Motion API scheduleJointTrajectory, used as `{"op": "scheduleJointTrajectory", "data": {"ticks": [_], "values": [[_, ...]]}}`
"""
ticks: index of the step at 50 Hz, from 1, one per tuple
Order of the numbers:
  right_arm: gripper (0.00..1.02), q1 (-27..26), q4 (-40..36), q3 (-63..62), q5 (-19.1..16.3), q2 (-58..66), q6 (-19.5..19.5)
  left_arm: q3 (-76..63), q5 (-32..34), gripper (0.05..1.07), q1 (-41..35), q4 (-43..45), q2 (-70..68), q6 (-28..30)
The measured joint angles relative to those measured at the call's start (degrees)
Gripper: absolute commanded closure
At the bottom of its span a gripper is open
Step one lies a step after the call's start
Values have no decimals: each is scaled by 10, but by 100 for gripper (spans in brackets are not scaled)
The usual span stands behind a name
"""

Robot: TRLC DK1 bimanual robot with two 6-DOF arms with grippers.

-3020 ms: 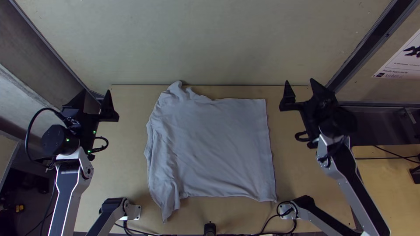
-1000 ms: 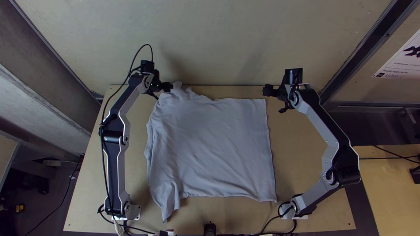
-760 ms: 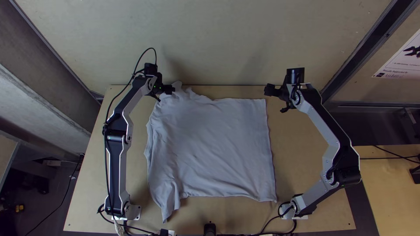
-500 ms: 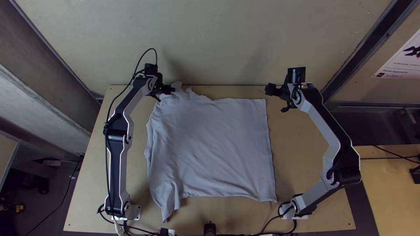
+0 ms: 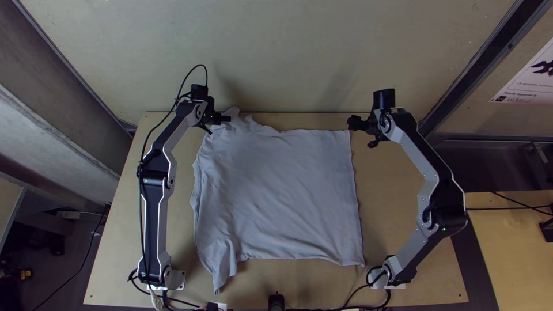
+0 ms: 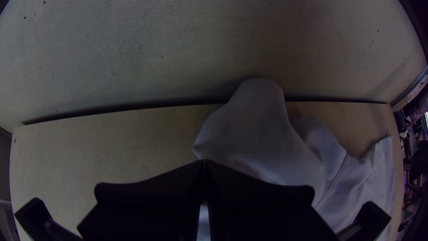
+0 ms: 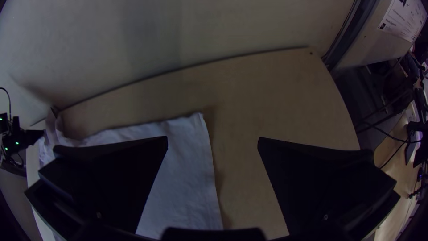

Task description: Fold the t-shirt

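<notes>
Right claw [image 7: 213, 139]: released near the hem corner [image 7: 196, 121], likely awaiting a pinch.
Left claw [image 6: 205, 161]: clenched, apparently on the bunched sleeve [image 6: 261, 116], to control it.
T-shirt [image 5: 282, 196]: spread across the tabletop [image 5: 391, 196], probably for foldable edges.

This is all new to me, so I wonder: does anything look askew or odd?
Yes: in the top view, the pale grey cloth t-shirt is rumpled along its left side, where a bunched corner pokes past the far edge of the light wooden table; its right side lies nearly straight.
</notes>
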Motion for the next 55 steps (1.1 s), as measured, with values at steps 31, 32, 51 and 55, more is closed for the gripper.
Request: {"op": "scheduleJointTrajectory", "data": {"ticks": [31,32,51,55], "values": [[23,4,-64,170,0,190,0,0,0,105,3,-17,-4,-5],[23,4,-64,176,0,197,0,0,0,105,3,-18,-4,-5],[34,7,-132,302,0,302,0,0,0,105,3,-18,-9,-5],[49,8,-144,322,0,317,0,0,0,105,4,-18,-9,-7]]}}
